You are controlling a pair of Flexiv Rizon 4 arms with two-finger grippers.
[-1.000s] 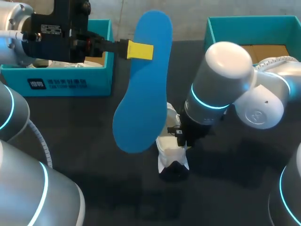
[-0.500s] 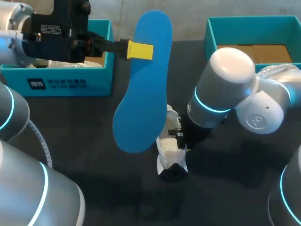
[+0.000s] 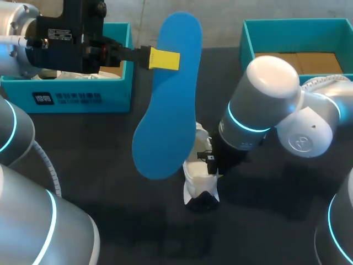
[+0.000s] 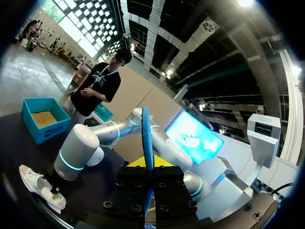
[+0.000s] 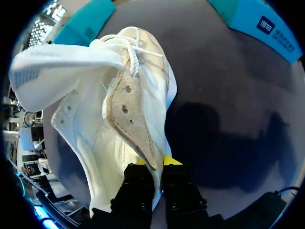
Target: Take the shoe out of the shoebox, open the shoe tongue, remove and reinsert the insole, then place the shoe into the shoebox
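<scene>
Left claw (image 3: 164,59) clamps insole (image 3: 162,132) aloft; right claw (image 5: 157,164) pinches shoe (image 5: 138,109) (table (image 3: 110,221) centre).

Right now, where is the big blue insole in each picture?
Head view: the blue insole is in the middle, held up by the left gripper, its low end by the white shoe.
Left wrist view: the insole shows edge-on, a thin strip between that gripper's fingers.
Right wrist view: not in it.
Shared landmark: the white shoe, in all three views.

Head camera overlooked the table (image 3: 83,149) from above; right wrist camera faced the white shoe (image 5: 143,109) closely; all three views shared it.
</scene>
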